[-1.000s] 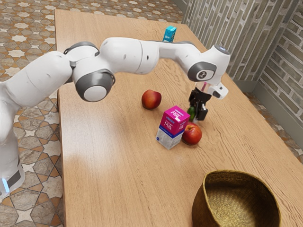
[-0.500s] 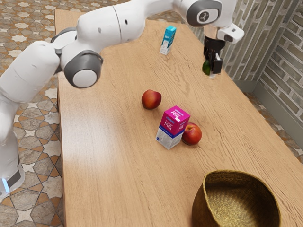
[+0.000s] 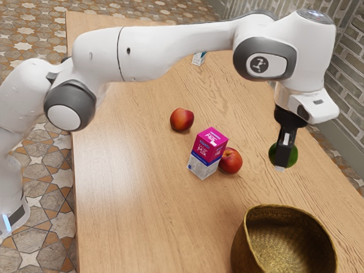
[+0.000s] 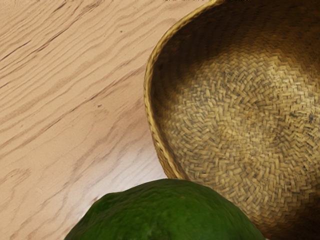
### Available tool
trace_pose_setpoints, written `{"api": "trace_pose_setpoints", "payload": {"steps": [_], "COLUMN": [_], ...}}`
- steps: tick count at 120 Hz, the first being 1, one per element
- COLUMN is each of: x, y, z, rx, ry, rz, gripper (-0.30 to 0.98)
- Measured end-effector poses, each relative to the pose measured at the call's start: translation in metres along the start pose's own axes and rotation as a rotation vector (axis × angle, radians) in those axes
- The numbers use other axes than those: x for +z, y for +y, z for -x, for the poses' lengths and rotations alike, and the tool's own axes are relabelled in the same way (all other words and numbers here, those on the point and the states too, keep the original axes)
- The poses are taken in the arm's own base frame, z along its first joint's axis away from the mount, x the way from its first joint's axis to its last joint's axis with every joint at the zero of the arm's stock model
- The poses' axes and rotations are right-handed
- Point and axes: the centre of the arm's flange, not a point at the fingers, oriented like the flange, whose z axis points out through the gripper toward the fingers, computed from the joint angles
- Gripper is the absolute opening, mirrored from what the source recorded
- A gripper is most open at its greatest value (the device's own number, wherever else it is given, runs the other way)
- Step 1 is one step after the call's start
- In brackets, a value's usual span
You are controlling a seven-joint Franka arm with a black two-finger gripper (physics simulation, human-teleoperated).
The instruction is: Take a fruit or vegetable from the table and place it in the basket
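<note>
My gripper (image 3: 282, 159) hangs above the table in the exterior view, shut on a dark green avocado-like fruit (image 3: 292, 156) that bulges out on both sides of the near finger. The woven basket (image 3: 248, 250) stands below and nearer the camera, at the exterior view's lower right. In the wrist view the green fruit (image 4: 167, 215) is large at the lower edge, with the basket's rim (image 4: 148, 100) and woven bottom beyond it. Two red fruits, one (image 3: 182, 120) alone and one (image 3: 231, 161) beside the milk carton, lie on the table.
A pink and white milk carton (image 3: 208, 153) stands upright mid-table, close to the nearer red fruit. Partly hidden behind the arm is a blue and white carton (image 3: 198, 58) at the far end. The wooden table (image 3: 142, 216) reaches around the basket.
Lifted off the table beside the milk carton, the green fruit has moved with my gripper toward the basket, to the exterior view's right and nearer the camera. The cartons and red fruits have stayed put.
</note>
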Motion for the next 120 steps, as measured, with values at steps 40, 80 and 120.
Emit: {"api": "trace_pose_setpoints", "payload": {"steps": [40,80,120], "x": [0.044,0.141,0.147], "y": [0.083,0.080,0.082], "z": [-0.026,-0.074,-0.091], "rx": [0.117,0.076,0.054], "ry": [-0.010,0.163,0.316], "rz": [0.035,0.084,0.106], "gripper": [0.33,0.32,0.53]}}
